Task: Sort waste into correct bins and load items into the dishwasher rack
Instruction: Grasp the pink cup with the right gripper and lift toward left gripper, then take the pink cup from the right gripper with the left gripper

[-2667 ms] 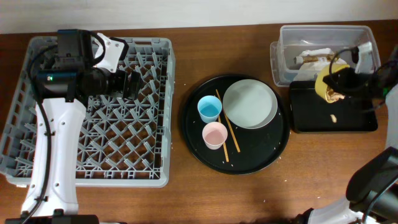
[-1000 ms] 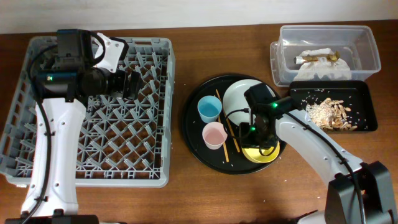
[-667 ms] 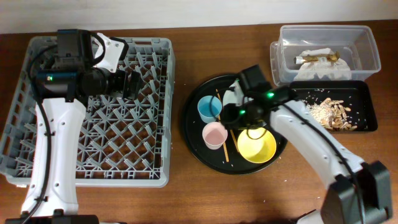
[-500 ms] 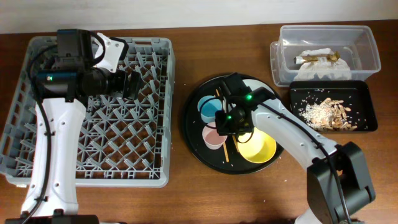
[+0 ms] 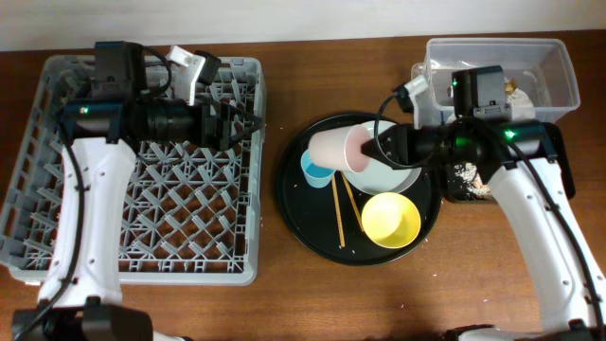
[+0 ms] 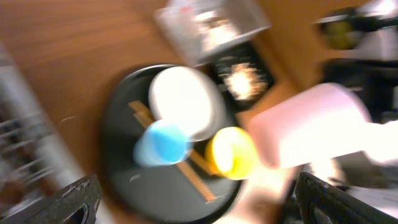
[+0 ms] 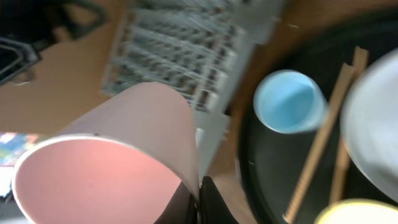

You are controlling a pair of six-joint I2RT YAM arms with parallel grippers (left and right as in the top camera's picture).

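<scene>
Gripped by its rim in the right gripper (image 5: 371,149), the pink cup (image 5: 333,150) lies sideways above the round tray. Carry it steadily to the wide-open left gripper (image 5: 220,124), hand it over, and seat it mouth-down between pegs in the rack at nine o'clock. On the tray are one blue cup (image 5: 315,171), one bowl (image 5: 390,220), one plate (image 5: 388,180) and two chopsticks (image 5: 338,216).

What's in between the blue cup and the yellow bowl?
The two wooden chopsticks lie between the blue cup and the yellow bowl, on the round black tray. The overhead view shows it.
</scene>
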